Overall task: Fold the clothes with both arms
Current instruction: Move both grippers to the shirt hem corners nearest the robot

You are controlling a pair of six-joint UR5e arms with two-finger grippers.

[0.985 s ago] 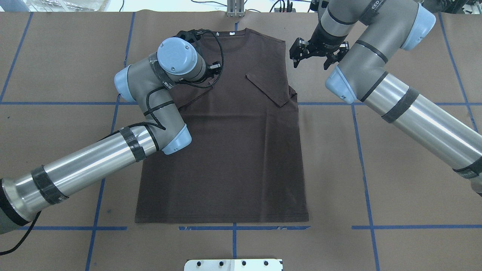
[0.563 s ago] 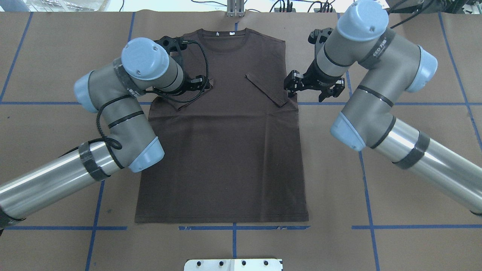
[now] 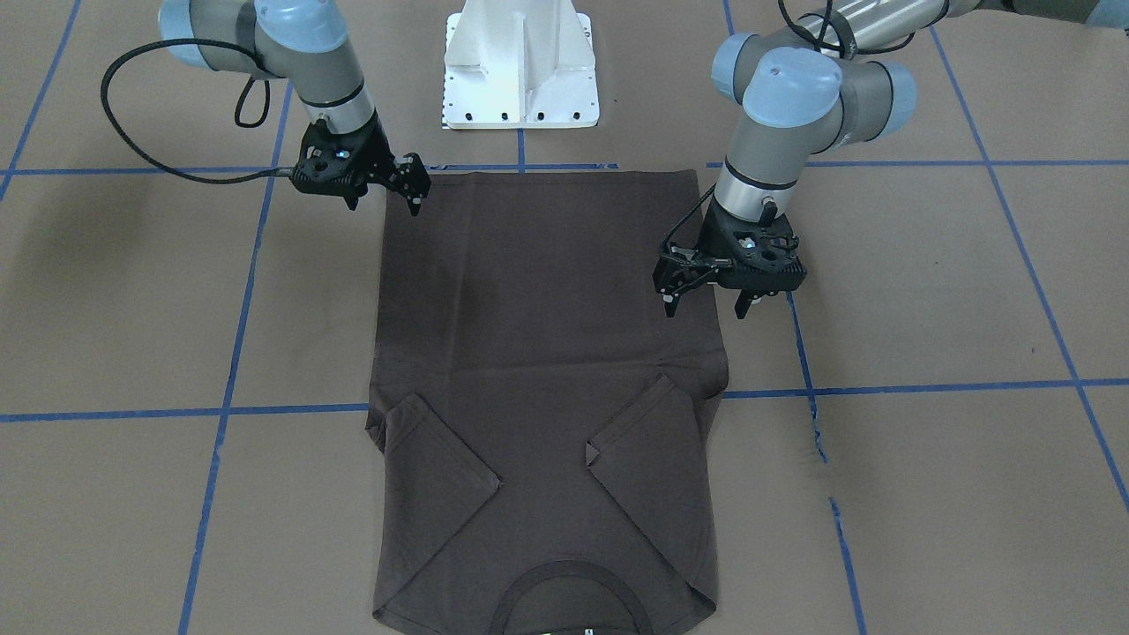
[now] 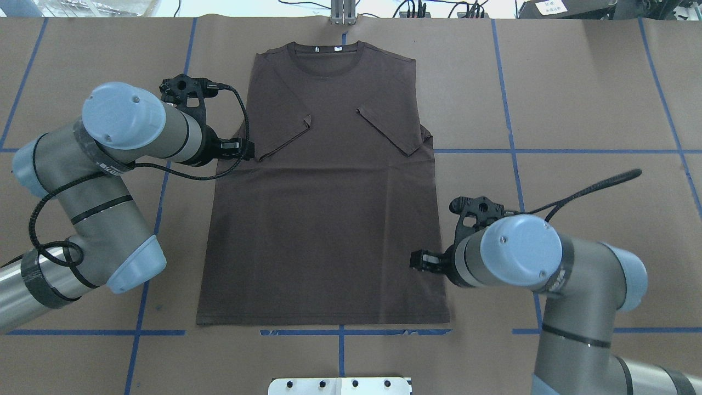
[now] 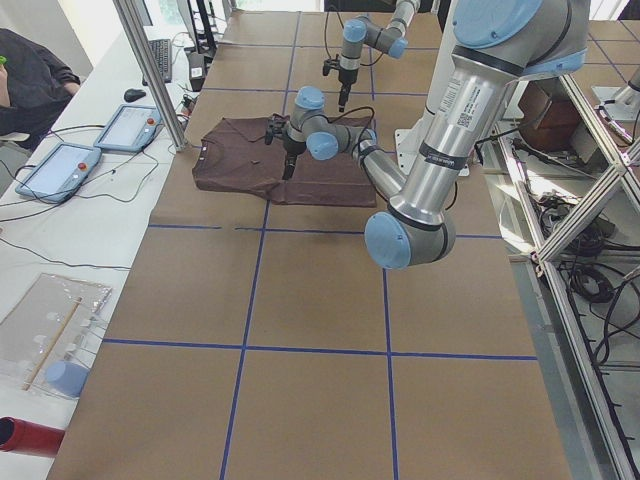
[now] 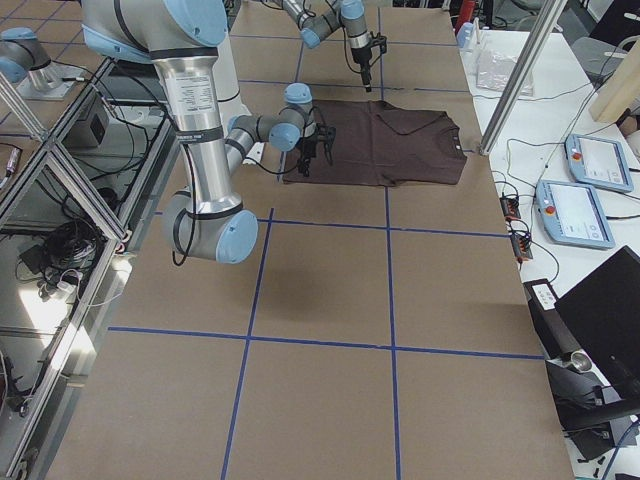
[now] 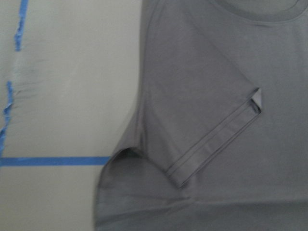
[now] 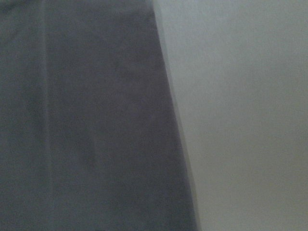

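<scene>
The dark brown T-shirt [image 4: 329,219] lies flat on the brown paper, collar [image 4: 329,52] at the far edge and hem toward the robot. Both short sleeves [image 4: 282,137] [image 4: 392,129] are folded inward onto the chest. My left gripper [image 3: 704,307] hangs open above the shirt's left side edge, near the armpit. It holds nothing. My right gripper [image 3: 382,205] hangs open over the right side edge near the hem corner, also with nothing in it. The left wrist view shows the folded sleeve [image 7: 216,139]. In the right wrist view the shirt's straight side edge [image 8: 173,120] appears.
The white pedestal base [image 3: 520,70] stands just behind the hem. Blue tape lines [image 4: 548,151] grid the paper. A metal post [image 4: 343,13] rises beyond the collar. Two tablets [image 5: 60,165] and a seated person [image 5: 30,70] are at a side table past the far edge.
Both arms have drawn back from the shirt's top. The left gripper slid off the left sleeve to outside the armpit. The right gripper travelled from the right shoulder down toward the hem.
</scene>
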